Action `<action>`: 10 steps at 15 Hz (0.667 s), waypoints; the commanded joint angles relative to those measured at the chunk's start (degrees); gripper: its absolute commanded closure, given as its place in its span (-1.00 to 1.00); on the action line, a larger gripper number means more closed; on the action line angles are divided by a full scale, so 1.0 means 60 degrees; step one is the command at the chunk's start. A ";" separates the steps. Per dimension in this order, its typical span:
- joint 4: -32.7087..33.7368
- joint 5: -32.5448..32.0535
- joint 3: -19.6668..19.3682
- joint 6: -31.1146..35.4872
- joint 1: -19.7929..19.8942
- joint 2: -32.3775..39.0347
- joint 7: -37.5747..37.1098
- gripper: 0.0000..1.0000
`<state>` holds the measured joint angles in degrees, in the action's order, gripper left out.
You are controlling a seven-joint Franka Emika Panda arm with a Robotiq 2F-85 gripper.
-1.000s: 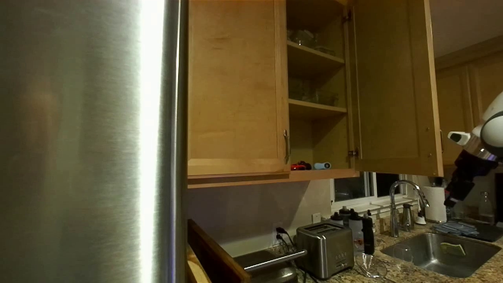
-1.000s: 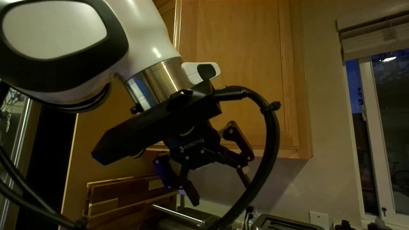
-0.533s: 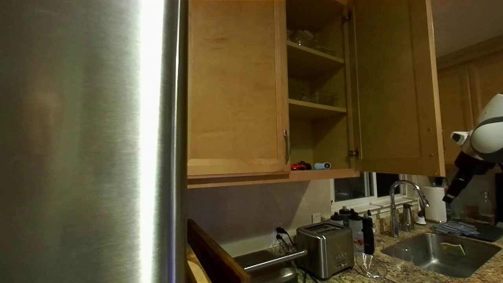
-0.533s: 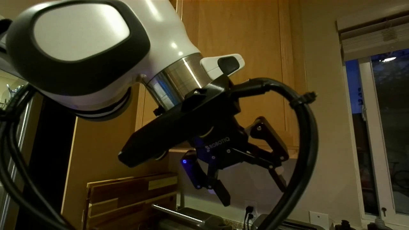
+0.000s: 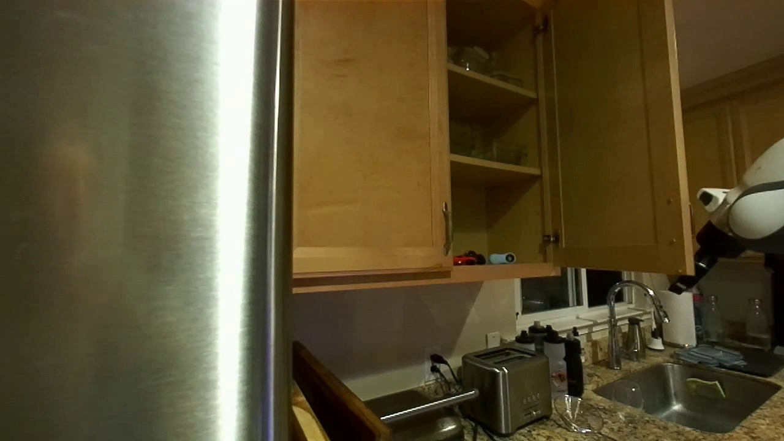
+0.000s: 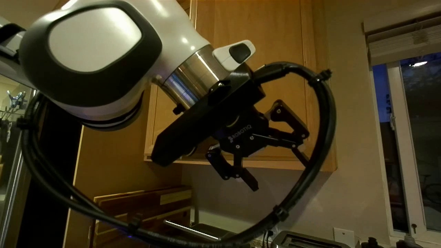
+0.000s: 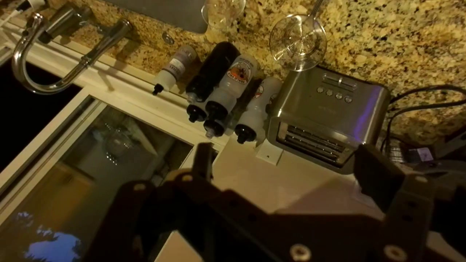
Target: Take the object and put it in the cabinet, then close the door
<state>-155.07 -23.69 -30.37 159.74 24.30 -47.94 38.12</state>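
The cabinet (image 5: 499,269) hangs on the wall, its right-hand door (image 5: 606,135) swung wide open. On its bottom shelf lie a light-blue cylinder (image 5: 502,258) and a red-and-black thing (image 5: 467,260); which of them is the object I cannot tell. My gripper (image 6: 280,177) is open with nothing between its spread fingers, in front of the cabinet's honey wood (image 6: 272,27). In an exterior view it shows close to the open door's lower free corner; touching or apart, I cannot tell. From the wrist, the open jaws (image 7: 282,156) face the pale wall over the counter.
Below stand a steel toaster (image 7: 327,105), several bottles (image 7: 233,78), a curved faucet (image 7: 72,69) and a sink (image 5: 692,398). Cutting boards (image 6: 141,210) lean at the side. A steel appliance (image 5: 135,214) fills one side of an exterior view. The arm's cable (image 6: 330,113) loops around the gripper.
The arm has shifted toward the window side, then the gripper has risen and tilted. The open door has swung outward a little, early in that second. The gripper has stayed open.
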 commanded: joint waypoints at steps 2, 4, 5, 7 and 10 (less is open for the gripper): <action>-0.0570 0.0084 0.0131 0.0428 -0.0290 -0.1156 0.0456 -1.00; -0.0764 0.0058 0.0274 0.0393 -0.0430 -0.1619 0.0617 -1.00; -0.0864 0.0054 0.0336 0.0318 -0.0553 -0.1871 0.0728 -1.00; -0.1084 0.0043 0.0512 0.0258 -0.0709 -0.2305 0.0901 -1.00; -0.0660 0.0149 0.0776 -0.0068 -0.1443 -0.2451 0.1237 -1.00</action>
<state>-159.03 -23.70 -26.68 160.92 19.34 -59.31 42.74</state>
